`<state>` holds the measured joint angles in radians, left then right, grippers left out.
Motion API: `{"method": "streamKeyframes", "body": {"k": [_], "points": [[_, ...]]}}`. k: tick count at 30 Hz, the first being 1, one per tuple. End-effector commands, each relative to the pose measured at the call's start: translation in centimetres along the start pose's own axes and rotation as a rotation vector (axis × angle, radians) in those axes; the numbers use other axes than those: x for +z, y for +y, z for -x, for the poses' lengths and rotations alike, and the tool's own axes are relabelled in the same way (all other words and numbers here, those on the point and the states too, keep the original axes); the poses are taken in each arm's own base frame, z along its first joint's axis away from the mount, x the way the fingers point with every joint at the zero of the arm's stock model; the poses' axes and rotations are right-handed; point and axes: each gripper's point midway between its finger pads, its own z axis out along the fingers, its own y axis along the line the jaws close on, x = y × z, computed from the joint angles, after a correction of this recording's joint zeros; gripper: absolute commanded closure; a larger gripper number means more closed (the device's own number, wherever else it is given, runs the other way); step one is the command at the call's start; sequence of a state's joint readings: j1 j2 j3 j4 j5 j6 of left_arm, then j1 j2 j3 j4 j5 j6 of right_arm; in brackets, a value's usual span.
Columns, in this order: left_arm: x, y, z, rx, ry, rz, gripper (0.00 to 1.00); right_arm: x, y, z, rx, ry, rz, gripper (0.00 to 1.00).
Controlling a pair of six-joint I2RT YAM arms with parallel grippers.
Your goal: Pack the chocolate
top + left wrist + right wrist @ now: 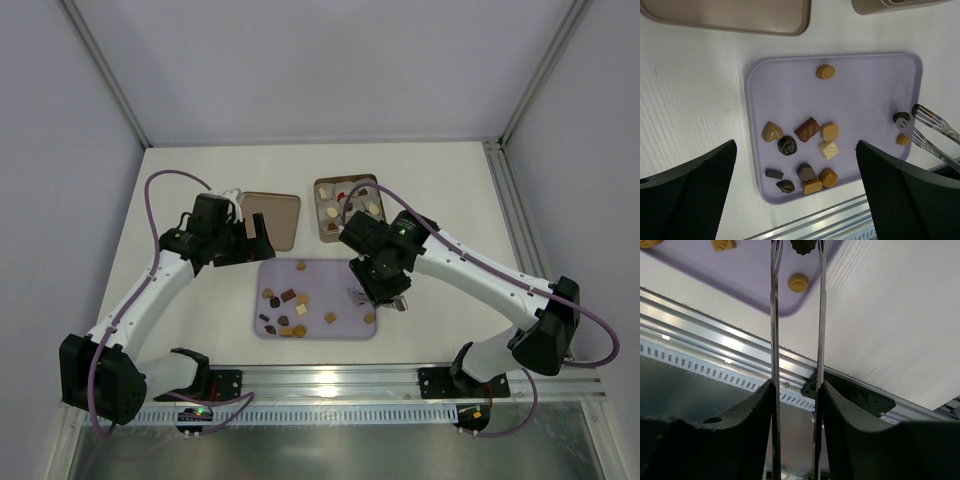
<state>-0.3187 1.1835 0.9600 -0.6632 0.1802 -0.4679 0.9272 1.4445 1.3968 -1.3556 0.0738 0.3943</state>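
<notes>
Our left pincer point(255, 243) hangs spread over the counter point(200, 170) by the tray's point(865, 90) far-left corner. Our right pincer point(797, 405) squeezes tongs point(774, 315), tips flanking a dark chocolate point(900, 117) at the tray's right edge; both wrist views show the rail point(740, 340) nearby.

Top edge cuts off the dark chocolate point(801, 245) between the tongs point(774, 340).

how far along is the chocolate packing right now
Early on. Done: a few chocolates already sit in the tin, whose lid lies beside it. In hand: the right gripper holds tongs with their tips at a dark piece near the edge of the purple tray; the left gripper hovers open. Left: about a dozen more on that tray, then the lid.
</notes>
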Motion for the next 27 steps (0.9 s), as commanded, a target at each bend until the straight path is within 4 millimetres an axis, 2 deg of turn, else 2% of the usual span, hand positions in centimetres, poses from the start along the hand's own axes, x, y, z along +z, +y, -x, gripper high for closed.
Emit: {"method": "streamKeyframes", "body": {"k": [1, 14, 24, 27], "points": [[-0.5, -0.6, 0.5, 0.008, -0.03, -0.024, 0.0, -0.2, -1.1, -1.2, -0.01, 0.05, -0.051, 0.56], [-0.4, -0.5, 0.5, 0.008, -0.026, -0.022, 0.0, 1.1, -0.9, -1.6, -0.015, 0.07, -0.036, 0.56], [-0.4, -0.4, 0.4, 0.007, -0.024, -0.02, 0.0, 1.8, -0.5, -0.8, -0.016, 0.054, -0.023, 0.57], [-0.4, -0.5, 0.4, 0.007, -0.026, -0.019, 0.0, 1.8, -0.5, -0.5, -0.012, 0.046, -0.017, 0.6]]}}
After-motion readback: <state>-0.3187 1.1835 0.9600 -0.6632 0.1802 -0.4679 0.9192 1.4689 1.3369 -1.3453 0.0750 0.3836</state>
